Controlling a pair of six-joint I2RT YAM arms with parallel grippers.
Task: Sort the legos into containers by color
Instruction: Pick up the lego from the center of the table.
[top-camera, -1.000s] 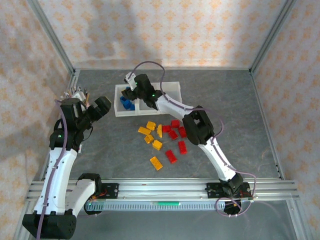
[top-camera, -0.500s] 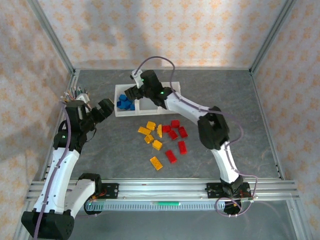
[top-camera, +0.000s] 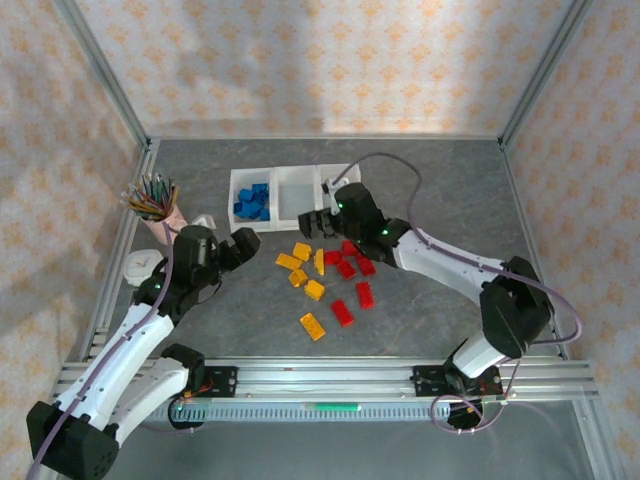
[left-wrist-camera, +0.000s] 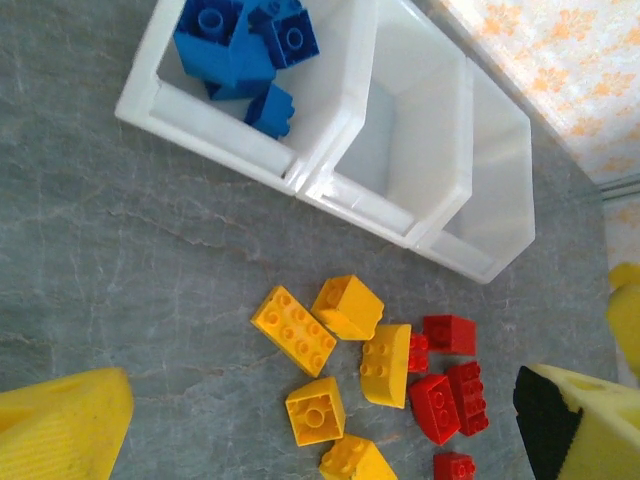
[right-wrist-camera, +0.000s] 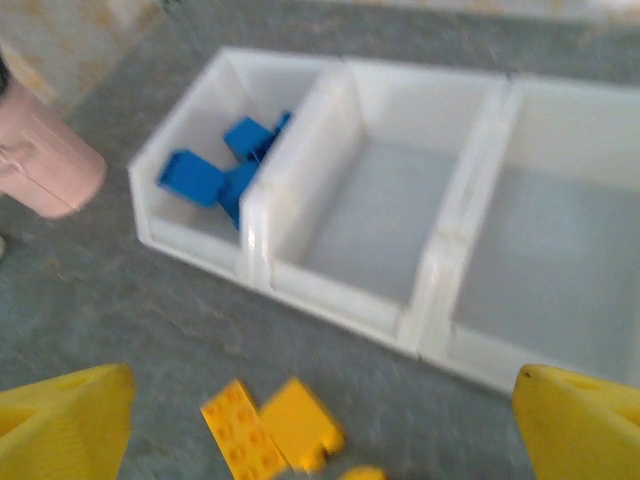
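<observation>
Right hand (top-camera: 313, 222) has left the containers (top-camera: 296, 196), spread wide.

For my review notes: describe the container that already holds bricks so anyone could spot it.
On the grey table, three joined white translucent plastic bins sit in a row at the far side. Take the end bin nearest the pink cup of pencils: it alone holds blue bricks; the other two are empty.

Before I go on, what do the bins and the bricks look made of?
The bins: probably thin plastic, milky white, slightly glossy, floors greying as if translucent. The bricks: hard moulded plastic, glossy, judging by crisp studs and saturated colour.
</observation>
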